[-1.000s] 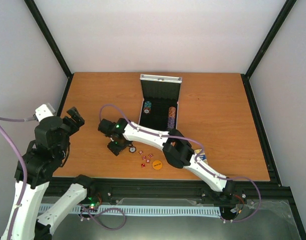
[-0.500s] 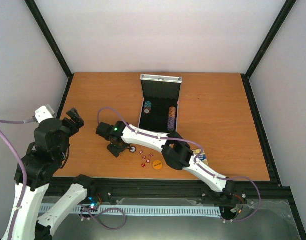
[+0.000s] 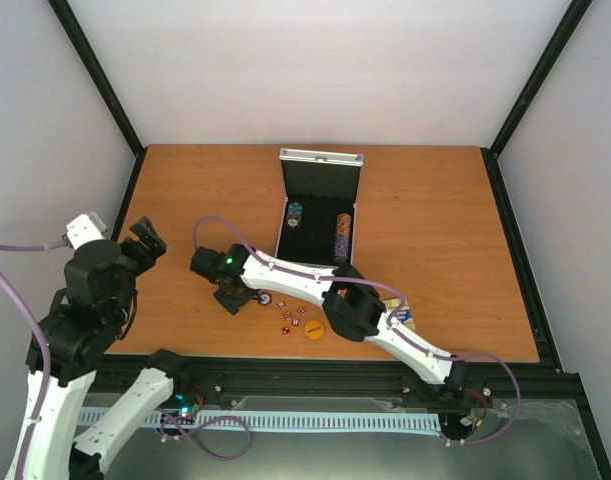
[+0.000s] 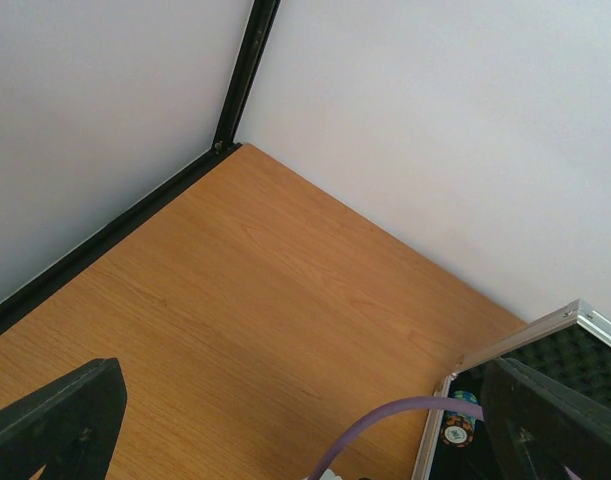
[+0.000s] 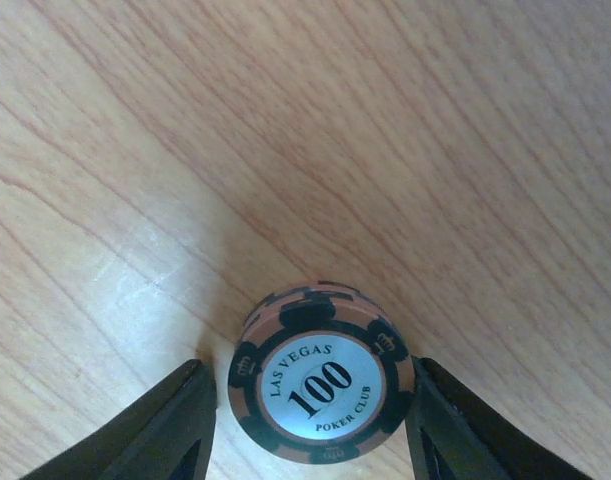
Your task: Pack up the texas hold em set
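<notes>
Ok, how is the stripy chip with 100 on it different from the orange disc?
The brown-and-black striped round poker chip has a white middle reading 100; the flat orange disc is one colour with a small dark mark. The chip sits between the fingers of the right end effector; the disc lies free beside the tiny red dice. Both are round and lie flat on the wooden table.
</notes>
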{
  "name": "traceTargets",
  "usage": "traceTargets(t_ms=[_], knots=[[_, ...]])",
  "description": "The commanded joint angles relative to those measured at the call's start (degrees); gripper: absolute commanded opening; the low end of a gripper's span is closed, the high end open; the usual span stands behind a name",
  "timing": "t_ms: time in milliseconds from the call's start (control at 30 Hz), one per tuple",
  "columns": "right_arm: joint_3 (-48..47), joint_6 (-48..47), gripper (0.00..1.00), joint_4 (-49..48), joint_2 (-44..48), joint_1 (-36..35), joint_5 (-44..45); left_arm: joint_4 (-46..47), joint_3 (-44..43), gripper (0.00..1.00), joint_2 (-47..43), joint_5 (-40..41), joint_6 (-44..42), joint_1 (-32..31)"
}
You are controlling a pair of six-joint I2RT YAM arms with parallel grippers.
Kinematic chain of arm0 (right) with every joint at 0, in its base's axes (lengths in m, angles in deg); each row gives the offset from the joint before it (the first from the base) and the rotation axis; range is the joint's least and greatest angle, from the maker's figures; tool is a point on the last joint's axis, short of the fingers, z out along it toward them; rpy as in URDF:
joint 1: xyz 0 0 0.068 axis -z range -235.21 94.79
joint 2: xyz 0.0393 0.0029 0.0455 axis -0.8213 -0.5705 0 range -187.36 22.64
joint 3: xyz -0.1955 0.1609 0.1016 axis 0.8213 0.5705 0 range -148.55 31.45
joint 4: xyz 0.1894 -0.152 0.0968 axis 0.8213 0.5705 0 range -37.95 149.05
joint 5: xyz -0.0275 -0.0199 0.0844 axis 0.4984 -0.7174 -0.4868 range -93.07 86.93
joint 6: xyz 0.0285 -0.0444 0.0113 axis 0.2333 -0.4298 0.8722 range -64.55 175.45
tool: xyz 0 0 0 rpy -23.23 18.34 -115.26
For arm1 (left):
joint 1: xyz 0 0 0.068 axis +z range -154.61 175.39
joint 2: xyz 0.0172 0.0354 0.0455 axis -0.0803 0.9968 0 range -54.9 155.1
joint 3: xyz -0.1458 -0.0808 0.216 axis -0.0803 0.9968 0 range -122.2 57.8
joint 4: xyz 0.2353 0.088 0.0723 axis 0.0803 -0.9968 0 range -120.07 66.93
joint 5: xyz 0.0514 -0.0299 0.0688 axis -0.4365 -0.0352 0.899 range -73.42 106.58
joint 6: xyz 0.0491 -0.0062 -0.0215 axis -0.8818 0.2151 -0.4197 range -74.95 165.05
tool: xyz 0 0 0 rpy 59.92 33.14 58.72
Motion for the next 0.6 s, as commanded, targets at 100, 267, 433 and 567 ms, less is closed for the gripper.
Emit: traceTargets(t_ms=[100,267,433,567], knots=[[1.49,0.73,0.46,4.96,-2.64,-0.31,7.3,-0.5,-0.23,1.0,-0.97,0.34,-0.68,0.24],[2.17,0.86,0.33,4.07,-1.95,-0.3,8.29,-0.41,-0.16,1.0,-0.84,0.34,-0.69,0.24],[4.13,0.44,0.16,2.22,-0.84,0.08,6.04,-0.52,-0.2,1.0,-0.54,0.19,-0.61,0.24],[5.36,-0.34,0.03,1.24,-0.25,0.34,5.33,-0.64,-0.18,1.0,-0.57,0.18,-0.34,0.24]])
